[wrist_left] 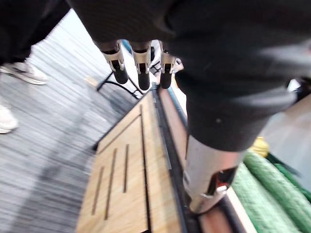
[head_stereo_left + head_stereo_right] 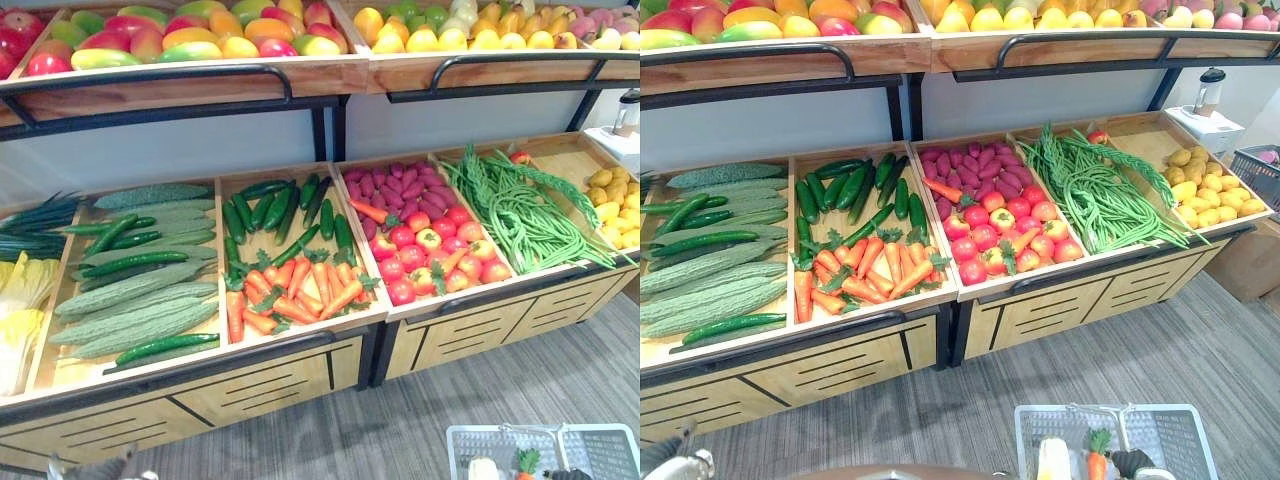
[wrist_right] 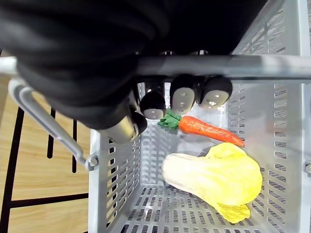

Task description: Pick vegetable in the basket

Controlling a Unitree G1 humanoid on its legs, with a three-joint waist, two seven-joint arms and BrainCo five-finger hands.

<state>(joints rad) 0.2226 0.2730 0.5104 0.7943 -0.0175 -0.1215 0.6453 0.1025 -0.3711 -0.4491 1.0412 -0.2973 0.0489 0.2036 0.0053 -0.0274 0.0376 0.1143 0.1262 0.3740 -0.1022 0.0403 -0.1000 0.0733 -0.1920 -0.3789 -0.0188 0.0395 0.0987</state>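
Note:
A pale grey plastic basket [image 2: 1160, 432] hangs low at the front right, before the vegetable stand. In the right wrist view my right hand [image 3: 182, 97] is curled round the basket's handle bar [image 3: 277, 65]. Inside the basket lie an orange carrot [image 3: 209, 128] with a green top and a yellow-white leafy cabbage [image 3: 218, 177]. My left hand [image 1: 142, 65] hangs beside the stand's wooden front with straight fingers, holding nothing. The stand holds carrots [image 2: 295, 290], dark cucumbers [image 2: 265, 205], tomatoes [image 2: 430, 250] and green beans [image 2: 520, 210].
Long ridged green gourds [image 2: 130, 310] fill the left bin, and purple sweet potatoes [image 2: 395, 185] and yellow potatoes [image 2: 610, 200] lie further right. An upper shelf [image 2: 200, 80] carries mangoes and other fruit. A person's shoes [image 1: 22, 73] stand on the grey floor.

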